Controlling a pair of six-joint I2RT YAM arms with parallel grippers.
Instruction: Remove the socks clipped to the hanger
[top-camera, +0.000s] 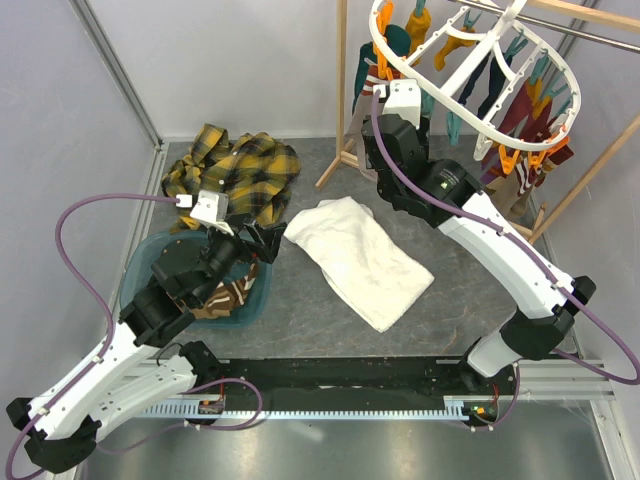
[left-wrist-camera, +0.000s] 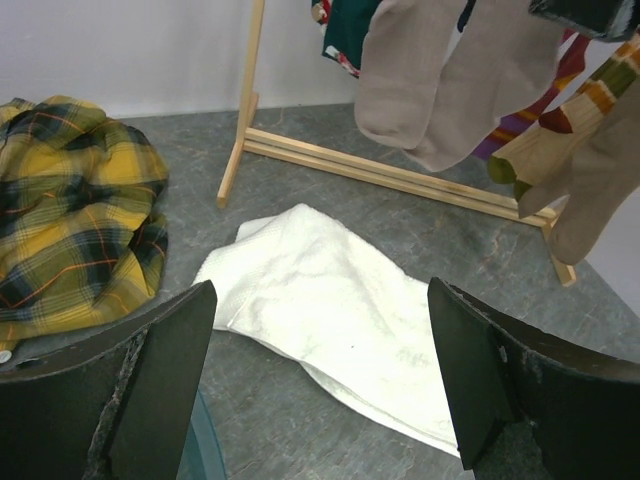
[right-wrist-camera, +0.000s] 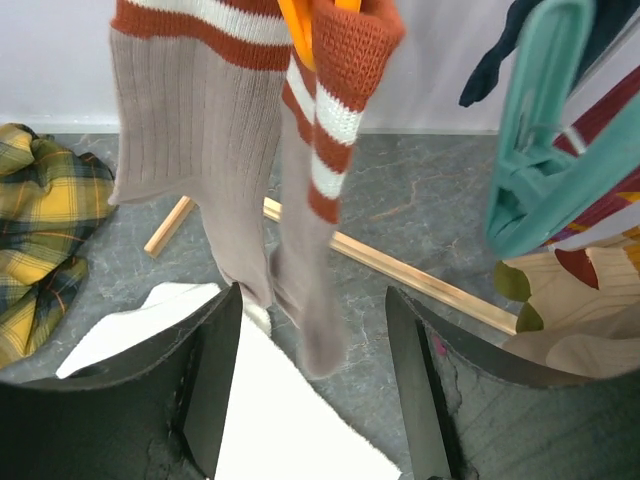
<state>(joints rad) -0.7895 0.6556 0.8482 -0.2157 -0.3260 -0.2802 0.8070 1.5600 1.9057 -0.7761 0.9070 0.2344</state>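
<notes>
- The right gripper (right-wrist-camera: 312, 300) was up at the far right corner of the bench, just under the white ring hanger (top-camera: 470, 120). Its fingers were partly open with nothing pinched.
- Hanging right in front of it was a taupe sock with rust-and-white stripes (right-wrist-camera: 225, 150), held at the cuff by an orange clip (right-wrist-camera: 312, 25). The sock's lower end dangled into the gap between the fingers. I couldn't tell if it was brushing either one.
- Plenty of other socks were hanging from the ring, and an empty teal clip (right-wrist-camera: 530, 150) sat off to the side.
- The left gripper (left-wrist-camera: 320, 290) was spread open and held nothing. It hovered by the teal basin (top-camera: 135, 270) near the left edge, which had a brown striped sock (top-camera: 225, 298) in it.
- The white towel (top-camera: 365, 255) lay mid-bench, and the plaid shirt (top-camera: 240, 170) was bunched toward the far left corner.
- My take on the step: grab that striped sock. I'd close on it high up, near the cuff and just below the clip, because a low grip only stretches the knit.
- Then pull straight down so the clip lets go cleanly. Yank sideways and the whole ring would likely swing and tangle the neighbours.
</notes>
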